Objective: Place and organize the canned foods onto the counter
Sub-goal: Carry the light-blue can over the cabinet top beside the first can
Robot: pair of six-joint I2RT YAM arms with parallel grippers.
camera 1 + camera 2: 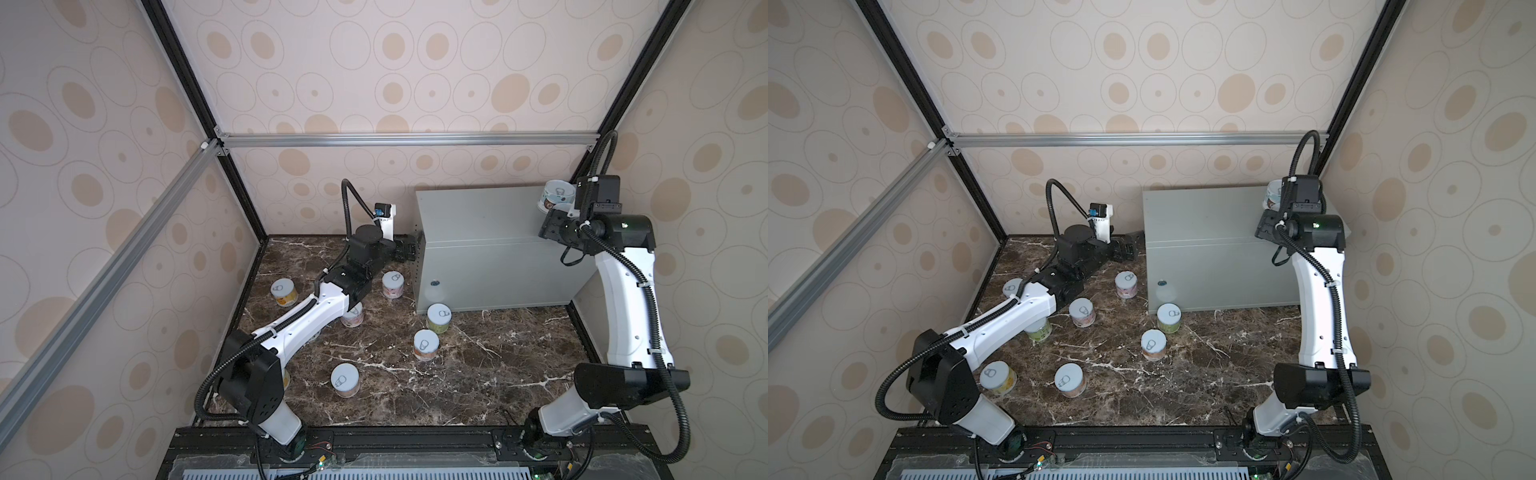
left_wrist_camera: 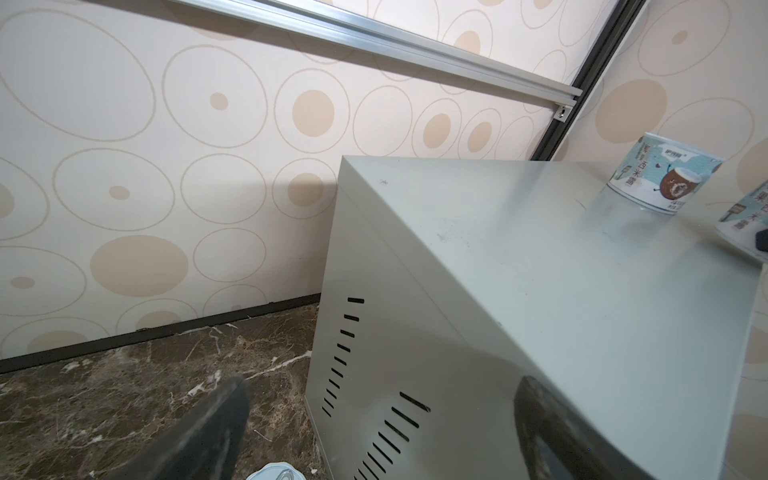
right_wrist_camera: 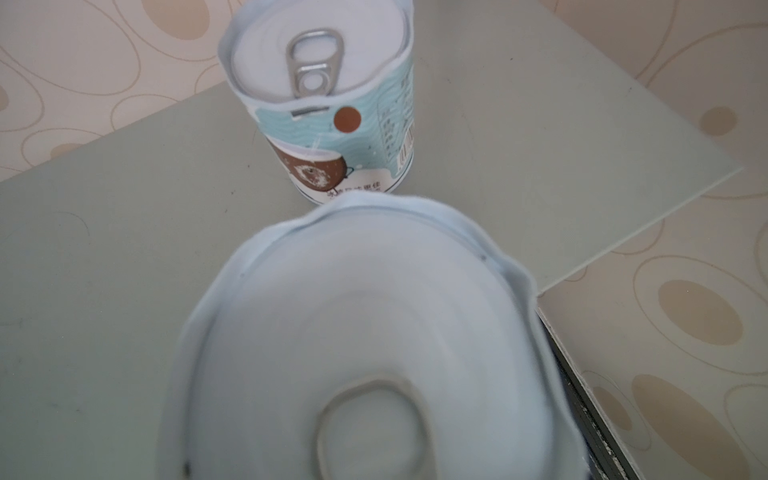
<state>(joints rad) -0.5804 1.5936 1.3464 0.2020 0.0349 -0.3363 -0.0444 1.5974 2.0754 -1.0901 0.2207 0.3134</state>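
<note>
While right gripper clamps blue tin between its jaws over counter, left gripper gapes empty.

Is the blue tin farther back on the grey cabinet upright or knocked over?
Upright. The blue tin has its pull-tab lid facing up and its base flat on the grey cabinet.

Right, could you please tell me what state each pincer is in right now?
Left pincer: open, empty, beside the counter.
Right pincer: closed on a light-blue can over the counter.
</note>
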